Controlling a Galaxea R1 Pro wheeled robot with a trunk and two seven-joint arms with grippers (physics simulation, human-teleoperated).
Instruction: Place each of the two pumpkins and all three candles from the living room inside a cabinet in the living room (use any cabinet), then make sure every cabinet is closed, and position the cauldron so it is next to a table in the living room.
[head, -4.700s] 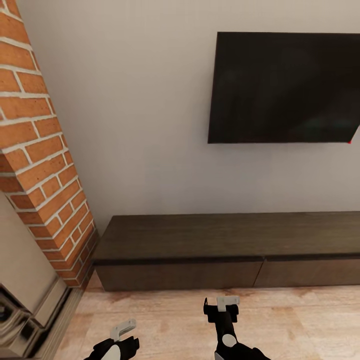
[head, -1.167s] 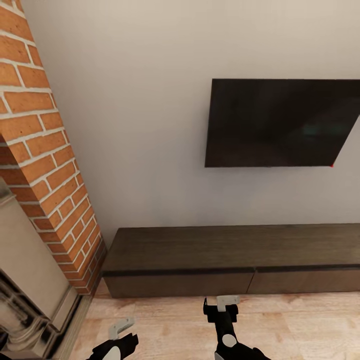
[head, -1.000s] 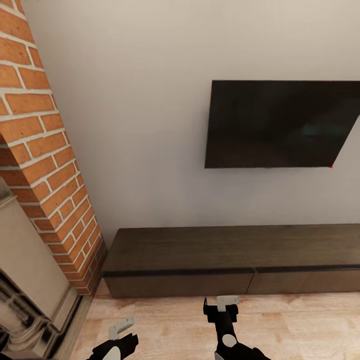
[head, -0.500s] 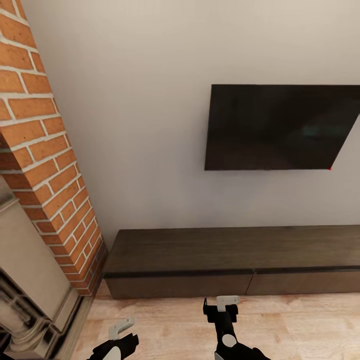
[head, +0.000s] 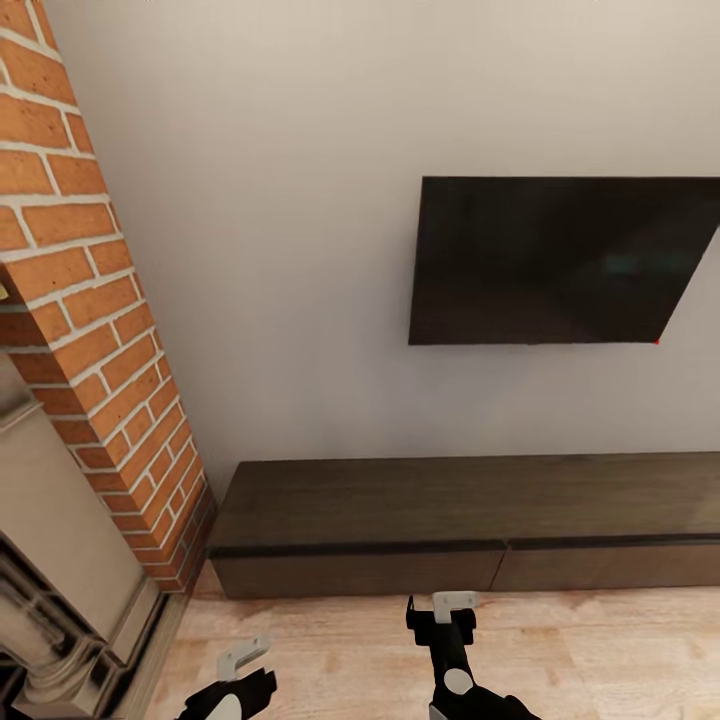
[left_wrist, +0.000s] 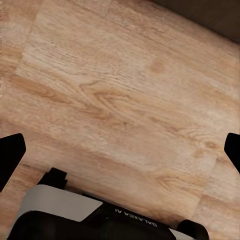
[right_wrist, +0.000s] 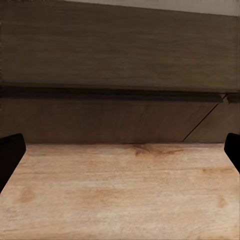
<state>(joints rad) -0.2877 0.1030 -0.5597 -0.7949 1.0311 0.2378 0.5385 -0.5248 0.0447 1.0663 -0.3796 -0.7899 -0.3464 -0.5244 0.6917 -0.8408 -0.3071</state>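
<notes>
Facing: long, low, dark brown wooden cabinet (head: 470, 520) against the pale wall, at 12 o'clock from the robot, both flat drawer fronts flush.
Above cabinet: black flat wall TV (head: 560, 260), toward 1 o'clock.
Red brick chimney column (head: 90, 330): at 10 o'clock, beside the cabinet's end.
Left gripper (left_wrist: 120, 150): fingers set wide apart, holding nothing, over light wooden plank floor (left_wrist: 125, 100).
Right gripper (right_wrist: 120, 150): fingers wide apart, holding nothing, aimed at the cabinet front (right_wrist: 115, 117), near it, not touching.
</notes>
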